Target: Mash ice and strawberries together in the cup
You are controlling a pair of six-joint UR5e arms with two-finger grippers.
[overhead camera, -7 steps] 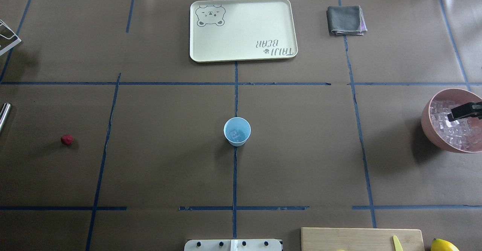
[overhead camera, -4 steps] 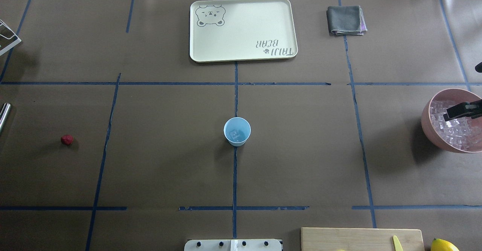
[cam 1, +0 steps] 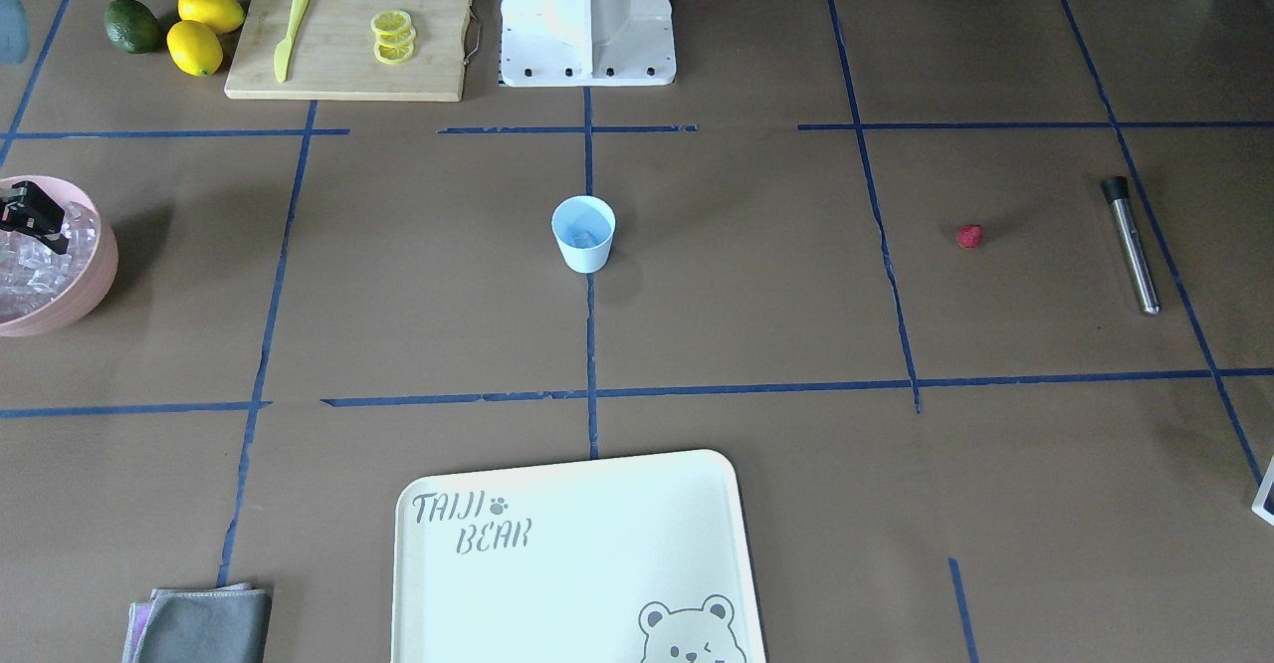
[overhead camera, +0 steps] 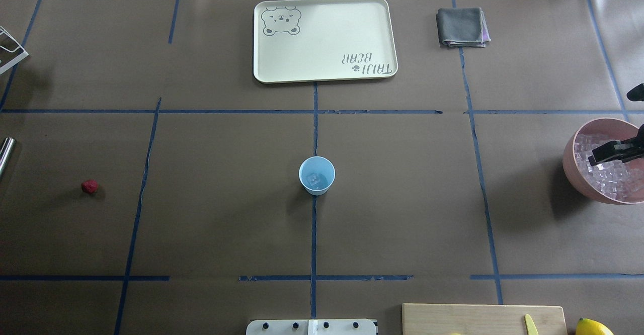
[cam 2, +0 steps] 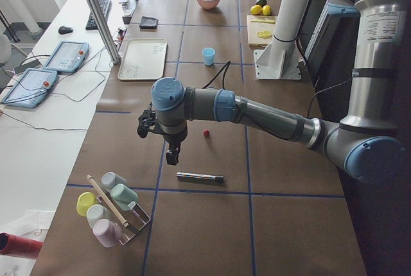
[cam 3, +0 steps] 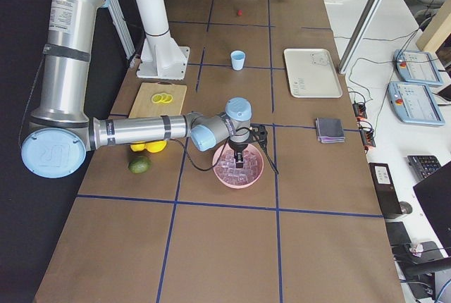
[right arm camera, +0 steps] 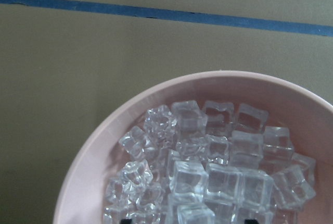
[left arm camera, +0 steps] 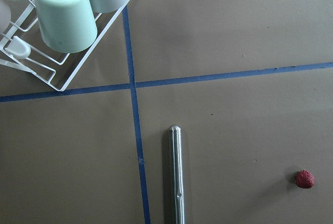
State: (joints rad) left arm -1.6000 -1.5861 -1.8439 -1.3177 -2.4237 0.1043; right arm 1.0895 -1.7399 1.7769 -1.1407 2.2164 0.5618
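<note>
We have eased the right gripper (overhead camera: 598, 155) further in over the pink bowl (overhead camera: 572, 174), fingers apart to take more ice (right arm camera: 208, 177) for the cup (overhead camera: 317, 175).

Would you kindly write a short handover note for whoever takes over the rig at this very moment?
Right gripper: open, over the ice in the pink bowl; no cube visibly gripped.
Left gripper: above the table near the steel muddler; open or shut cannot be told.
Cup: upright at the table's centre, one ice cube inside.
Strawberry: on the table on the left arm's side, outside the cup.
Done: some ice in the cup.
Left: perhaps more ice, strawberry into the cup, then mashing.
</note>
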